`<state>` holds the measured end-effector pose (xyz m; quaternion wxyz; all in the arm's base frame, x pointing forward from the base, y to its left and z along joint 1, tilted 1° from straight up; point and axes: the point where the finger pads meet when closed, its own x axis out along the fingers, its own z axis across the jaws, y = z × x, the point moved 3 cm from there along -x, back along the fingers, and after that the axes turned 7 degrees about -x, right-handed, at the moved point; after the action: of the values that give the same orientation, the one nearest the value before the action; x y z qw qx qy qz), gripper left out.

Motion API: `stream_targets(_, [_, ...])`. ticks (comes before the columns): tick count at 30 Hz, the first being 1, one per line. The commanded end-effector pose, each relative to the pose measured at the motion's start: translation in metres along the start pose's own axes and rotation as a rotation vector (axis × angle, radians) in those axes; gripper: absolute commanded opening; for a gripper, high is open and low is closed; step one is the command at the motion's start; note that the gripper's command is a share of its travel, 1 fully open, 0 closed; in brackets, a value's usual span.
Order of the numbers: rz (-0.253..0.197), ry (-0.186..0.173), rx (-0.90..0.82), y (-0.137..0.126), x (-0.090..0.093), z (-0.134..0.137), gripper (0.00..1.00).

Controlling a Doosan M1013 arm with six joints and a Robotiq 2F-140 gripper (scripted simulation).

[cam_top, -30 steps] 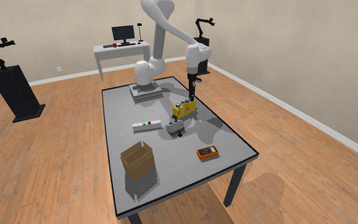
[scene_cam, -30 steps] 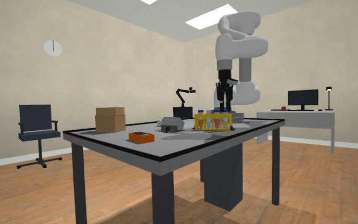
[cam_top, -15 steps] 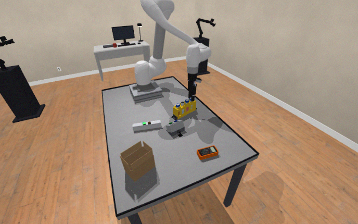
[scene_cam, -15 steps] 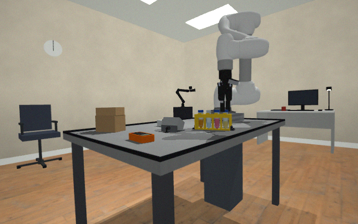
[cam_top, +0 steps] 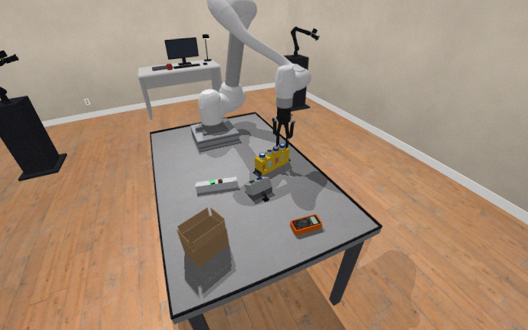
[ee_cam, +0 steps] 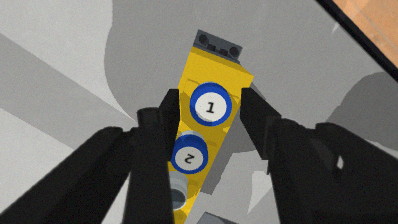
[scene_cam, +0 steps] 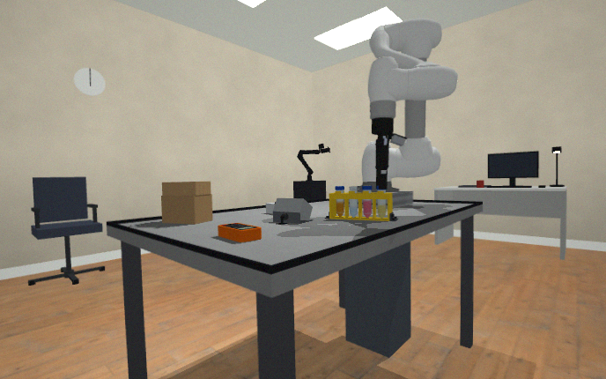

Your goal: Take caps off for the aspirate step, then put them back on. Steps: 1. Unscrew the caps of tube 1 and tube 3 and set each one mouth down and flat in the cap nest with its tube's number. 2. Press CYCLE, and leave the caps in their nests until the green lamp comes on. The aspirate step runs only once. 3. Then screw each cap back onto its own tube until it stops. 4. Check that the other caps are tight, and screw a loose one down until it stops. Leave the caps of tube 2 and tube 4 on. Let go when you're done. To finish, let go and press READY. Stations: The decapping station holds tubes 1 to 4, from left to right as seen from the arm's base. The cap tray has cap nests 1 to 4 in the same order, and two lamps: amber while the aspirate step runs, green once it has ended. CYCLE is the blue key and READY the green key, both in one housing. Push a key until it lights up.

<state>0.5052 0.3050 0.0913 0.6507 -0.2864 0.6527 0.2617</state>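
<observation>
The gripper (ee_cam: 210, 107) hung over the right-hand end of the yellow decapping station (cam_top: 272, 159) as the top view showed it, its jaws open and holding nothing; in the wrist view the two black fingers stood on either side of the blue-rimmed cap marked 1 (ee_cam: 210, 104), with a gap visible on each side, so neither pad touched it. Cap 1 sat on its tube at the end of the station; the cap marked 2 (ee_cam: 189, 156) sat on the next tube, just beside the left-hand finger; beyond it a grey tube mouth (ee_cam: 178, 189) showed without a cap. From the exterior view the four tubes (scene_cam: 361, 205) stood upright in the rack with coloured liquids. The white cap tray (cam_top: 216, 185) lay on the grey table (cam_top: 340, 205) well apart from the station, a green lamp (cam_top: 212, 181) lit on it and a dark lamp beside that one; the grey key housing (cam_top: 259, 187) stood between tray and station. A cardboard box (cam_top: 202, 235) and an orange multimeter (cam_top: 305, 224) lay nearer the table's front edge.
</observation>
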Motion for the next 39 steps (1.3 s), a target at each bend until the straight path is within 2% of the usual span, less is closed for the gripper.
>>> stream_targets(1, [0.033,-0.007,-0.086,-0.0014,-0.0006,0.0001,0.41])
stream_targets(4, [0.033,-0.008,-0.086,-0.0015,-0.0006,0.0001,0.41])
stream_targets(5, [0.033,-0.008,-0.086,-0.0015,-0.0006,0.0001,0.30])
stream_targets(19, [0.032,-0.008,-0.086,-0.0014,-0.0006,0.0001,0.30])
stream_targets(33, [0.034,0.004,0.614,-0.0015,-0.0005,0.0001,0.30])
stream_targets(35, [0.034,0.004,0.614,-0.0015,-0.0005,0.0001,0.30])
stream_targets(39, [0.034,0.008,0.814,-0.0015,-0.0005,0.0001,0.30])
